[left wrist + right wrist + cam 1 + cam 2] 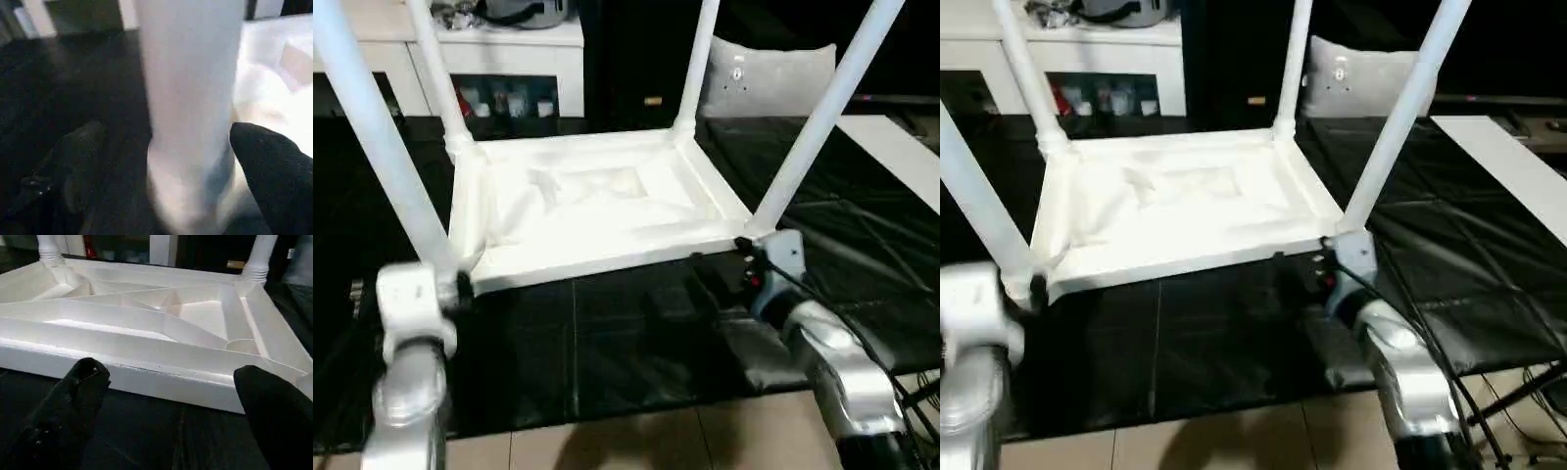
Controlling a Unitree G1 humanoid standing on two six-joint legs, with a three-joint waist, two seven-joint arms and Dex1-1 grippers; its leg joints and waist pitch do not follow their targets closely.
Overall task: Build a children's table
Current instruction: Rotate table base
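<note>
With all four legs standing in the inverted table (578,211) on the black mat (636,338), both grippers (left (161,161) straddling a leg (190,98), right (168,406) at the rim) gape open, so righting it likely comes next.

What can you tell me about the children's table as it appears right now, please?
The children's table is all white, plastic by its look, and lies upside down on a black mat. Its rectangular top faces down, showing a ribbed underside with diagonal ribs. Four long tubular legs rise from the corners, one per corner. The left gripper straddles the base of the near-left leg with fingers spread, while the open right gripper faces the near edge without touching it.
</note>
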